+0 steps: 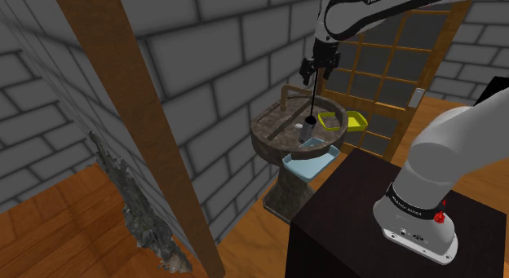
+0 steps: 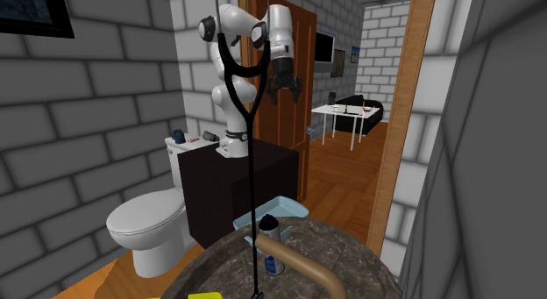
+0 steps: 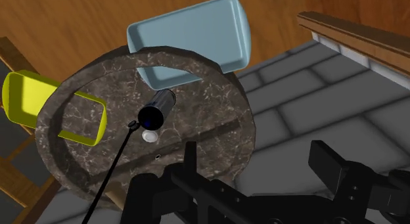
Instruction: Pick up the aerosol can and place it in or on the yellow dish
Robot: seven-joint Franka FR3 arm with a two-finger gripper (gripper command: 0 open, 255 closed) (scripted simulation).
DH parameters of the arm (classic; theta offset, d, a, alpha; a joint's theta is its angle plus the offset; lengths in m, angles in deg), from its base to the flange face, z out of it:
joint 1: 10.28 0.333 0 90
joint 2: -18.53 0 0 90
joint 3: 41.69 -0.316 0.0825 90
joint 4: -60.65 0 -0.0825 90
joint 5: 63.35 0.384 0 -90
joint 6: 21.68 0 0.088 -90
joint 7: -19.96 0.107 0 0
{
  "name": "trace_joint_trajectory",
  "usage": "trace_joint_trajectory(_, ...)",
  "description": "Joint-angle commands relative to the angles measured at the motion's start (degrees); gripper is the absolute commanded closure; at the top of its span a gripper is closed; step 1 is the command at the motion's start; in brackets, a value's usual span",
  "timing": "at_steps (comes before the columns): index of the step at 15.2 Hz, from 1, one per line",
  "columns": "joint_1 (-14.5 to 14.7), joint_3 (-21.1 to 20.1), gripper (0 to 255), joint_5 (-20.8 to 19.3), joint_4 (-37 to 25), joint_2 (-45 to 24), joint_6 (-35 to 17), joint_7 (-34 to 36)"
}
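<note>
The aerosol can (image 3: 156,110) is a dark cylinder standing in the round stone basin (image 3: 210,134), on the side nearest the light blue tray. It shows too in the shoulder view (image 1: 308,131) and the second exterior view (image 2: 268,225). The yellow dish (image 3: 52,108) rests on the basin's rim across from the tray, also seen in the shoulder view (image 1: 343,120). My gripper (image 3: 259,167) hangs open well above the basin with nothing between its fingers, high up in the shoulder view (image 1: 318,70) and the second exterior view (image 2: 282,85).
A light blue tray (image 3: 194,42) overlaps the basin's rim beside the can. A thin black hose (image 2: 248,148) rises tall from the basin, close to my gripper. A tan spout (image 2: 298,266) crosses the basin. A toilet (image 2: 149,223), brick walls and a wooden post (image 1: 155,130) stand around.
</note>
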Motion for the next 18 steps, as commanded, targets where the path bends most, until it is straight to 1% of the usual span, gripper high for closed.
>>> trace_joint_trajectory(1,-0.79,0.52,0,-0.48,0.38,-3.65,-4.12,0.82)
trace_joint_trajectory(9,-3.83,3.17,0,-1.81,-0.66,-18.96,-18.37,3.20)
trace_joint_trajectory(14,-5.37,4.85,0,-1.52,-3.57,-29.51,-25.99,4.23)
trace_joint_trajectory(18,-6.59,5.95,0,-0.19,-7.03,-38.16,-31.12,4.42)
